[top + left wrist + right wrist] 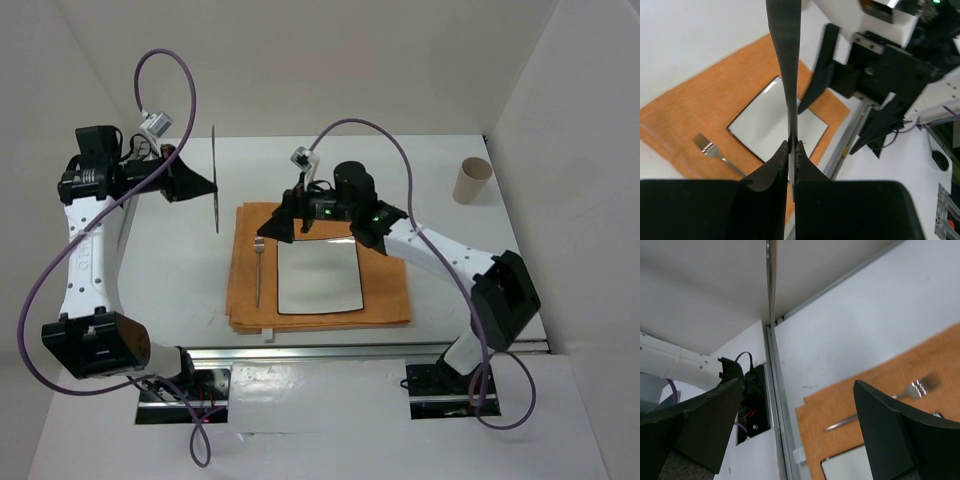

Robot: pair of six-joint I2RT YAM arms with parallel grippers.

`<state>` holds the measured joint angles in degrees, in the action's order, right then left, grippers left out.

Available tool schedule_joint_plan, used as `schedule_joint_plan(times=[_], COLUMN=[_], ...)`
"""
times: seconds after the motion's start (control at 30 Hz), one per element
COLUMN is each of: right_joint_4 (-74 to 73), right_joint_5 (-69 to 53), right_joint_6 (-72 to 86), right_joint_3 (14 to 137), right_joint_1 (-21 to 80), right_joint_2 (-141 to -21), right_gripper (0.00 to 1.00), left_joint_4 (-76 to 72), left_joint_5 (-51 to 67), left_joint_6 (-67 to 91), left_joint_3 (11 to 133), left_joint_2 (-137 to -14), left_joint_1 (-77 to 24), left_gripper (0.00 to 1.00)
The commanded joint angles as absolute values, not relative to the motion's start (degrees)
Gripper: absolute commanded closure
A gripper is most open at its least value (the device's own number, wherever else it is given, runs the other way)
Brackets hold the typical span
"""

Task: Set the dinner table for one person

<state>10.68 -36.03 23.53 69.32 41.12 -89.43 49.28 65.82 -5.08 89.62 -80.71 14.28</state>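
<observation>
While the fork [259,270] lies left of the plate [318,275], the left fingers [772,170] clench the knife [785,60], not yet laid right of it; right fingers [890,430] stand released.

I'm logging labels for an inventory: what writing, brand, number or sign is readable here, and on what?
No text can be read.
The white tag at the near edge of the orange cloth: too small to read.
The plate, fork, knife and cup: no markings visible.
</observation>
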Motion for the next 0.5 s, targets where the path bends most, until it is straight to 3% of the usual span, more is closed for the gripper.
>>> schedule_joint_plan(times=[0.0,0.47], right_joint_4=[25.3,36.2], right_joint_5=[-40.34,-44.81], right_joint_6=[23.12,33.03], right_joint_3=[74.88,79.98], right_joint_1=[42.97,45.88], right_joint_2=[-93.33,-104.76], right_gripper=[0.0,0.0], left_joint_4=[50.28,47.9], left_joint_5=[74.87,78.05], left_joint_6=[-6.42,-5.45], left_joint_3=[88.33,80.96], left_joint_2=[-79.19,-76.11], left_joint_1=[13.71,12.04], left_gripper=[1.0,1.0])
